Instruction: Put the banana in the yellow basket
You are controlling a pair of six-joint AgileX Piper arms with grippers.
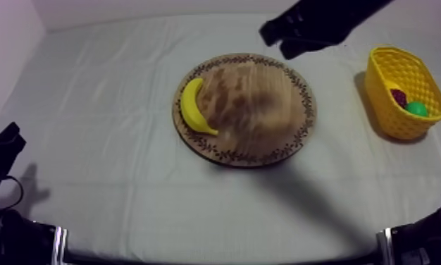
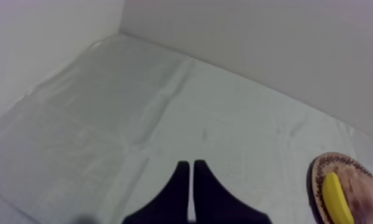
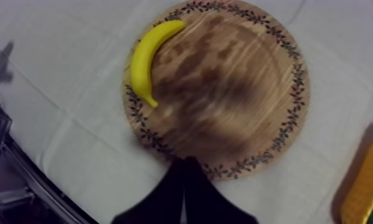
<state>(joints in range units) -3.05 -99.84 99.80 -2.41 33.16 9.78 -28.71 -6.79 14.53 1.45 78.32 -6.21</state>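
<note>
Table (image 1: pixel 110 141): banana (image 1: pixel 192 107) on board (image 1: pixel 265 134), apart from right tool (image 3: pixel 184 162).

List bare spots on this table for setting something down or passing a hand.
Bare cloth: left of the round wooden board, between the yellow banana on its left rim and the left gripper. The near strip before the board is bare too. Tightest: between the board and the yellow basket, near the right gripper.

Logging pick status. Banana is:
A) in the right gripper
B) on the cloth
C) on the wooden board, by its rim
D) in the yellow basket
C: the banana lies on the wooden board along its rim; the right gripper is shut on nothing.
</note>
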